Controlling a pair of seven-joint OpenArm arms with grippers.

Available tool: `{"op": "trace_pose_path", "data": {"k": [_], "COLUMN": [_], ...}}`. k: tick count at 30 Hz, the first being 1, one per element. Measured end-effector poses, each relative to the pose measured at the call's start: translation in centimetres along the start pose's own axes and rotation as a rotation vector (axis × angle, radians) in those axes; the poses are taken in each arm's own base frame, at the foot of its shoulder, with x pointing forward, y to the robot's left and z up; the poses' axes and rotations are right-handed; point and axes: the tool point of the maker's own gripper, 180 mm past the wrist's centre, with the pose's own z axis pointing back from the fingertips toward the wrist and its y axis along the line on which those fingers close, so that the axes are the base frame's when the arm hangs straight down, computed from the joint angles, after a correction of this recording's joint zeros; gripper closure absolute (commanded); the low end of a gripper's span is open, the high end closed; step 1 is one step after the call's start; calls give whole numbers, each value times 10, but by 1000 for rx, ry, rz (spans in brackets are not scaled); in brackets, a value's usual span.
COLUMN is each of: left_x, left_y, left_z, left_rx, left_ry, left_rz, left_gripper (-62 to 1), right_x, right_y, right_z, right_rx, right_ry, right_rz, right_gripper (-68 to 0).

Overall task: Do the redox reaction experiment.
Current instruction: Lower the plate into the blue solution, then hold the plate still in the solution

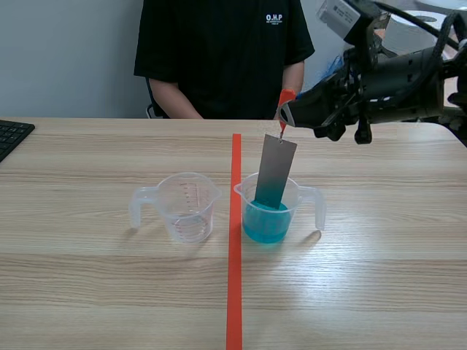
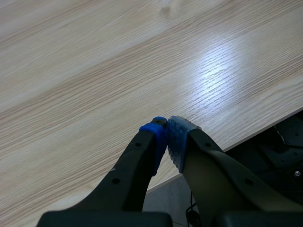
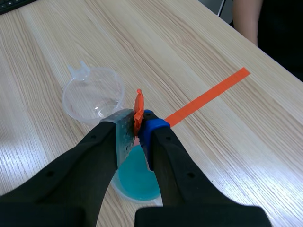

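Cup (image 1: 299, 198) right of red line (image 1: 234, 277): blue water (image 1: 265, 224), grey strip (image 1: 276, 171) dips in, tilted | right gripper (image 3: 136, 124) clamped on strip's orange tab (image 1: 287, 97) | clear cup (image 1: 188, 211) left of line, apart; inside unclear | both well in from counter (image 1: 365, 284) edges | left gripper (image 2: 166, 135) pads together, holding nothing, over counter edge

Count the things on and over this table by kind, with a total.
Cups: 2, a clear cup and a cup of blue liquid.
Metal strip: 1, dipped into the second cup.
Clip: 1, orange, in the right gripper.
Keyboard: 1.
Total: 5.
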Motion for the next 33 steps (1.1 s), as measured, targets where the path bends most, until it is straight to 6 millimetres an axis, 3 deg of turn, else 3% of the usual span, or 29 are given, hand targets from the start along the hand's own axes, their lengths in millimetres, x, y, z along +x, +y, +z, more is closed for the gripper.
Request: {"op": "trace_pose_path", "data": {"k": [8,33], "left_x": [0,0], "left_y": [0,0], "left_z": [0,0], "left_rx": [0,0], "left_ry": [0,0], "left_rz": [0,0], "left_gripper": [-32,-32], "right_x": [-20,-20], "right_y": [4,7], "right_z": [-13,-17], "right_rx": [16,26], "right_ry": [32,24], "right_rz": [-7,-3], "right_gripper": [-17,-17]}}
